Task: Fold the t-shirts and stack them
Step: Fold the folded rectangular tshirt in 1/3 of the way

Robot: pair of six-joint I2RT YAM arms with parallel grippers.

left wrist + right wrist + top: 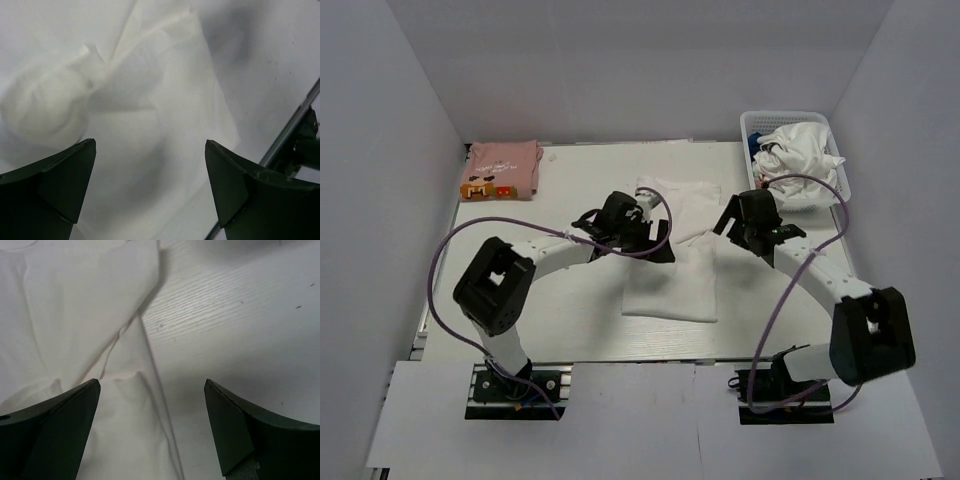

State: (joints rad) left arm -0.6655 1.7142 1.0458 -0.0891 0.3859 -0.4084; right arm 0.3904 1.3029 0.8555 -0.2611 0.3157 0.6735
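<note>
Pink t-shirt: lying folded, far left.
White t-shirt: lying half-folded, awaiting stacking.
Left tool, right tool: gaping, holding nothing.

The left arm and right arm have white links, black blocky joints and purple cables, and the left tool and right tool carry dark wedge-shaped fingers.

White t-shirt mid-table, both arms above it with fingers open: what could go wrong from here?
The white t-shirt has a bunched lump by the left fingers; folding now would likely trap it. The right fingers straddle the shirt's edge, one over bare table, so a pinch may catch only part of the layers.
</note>
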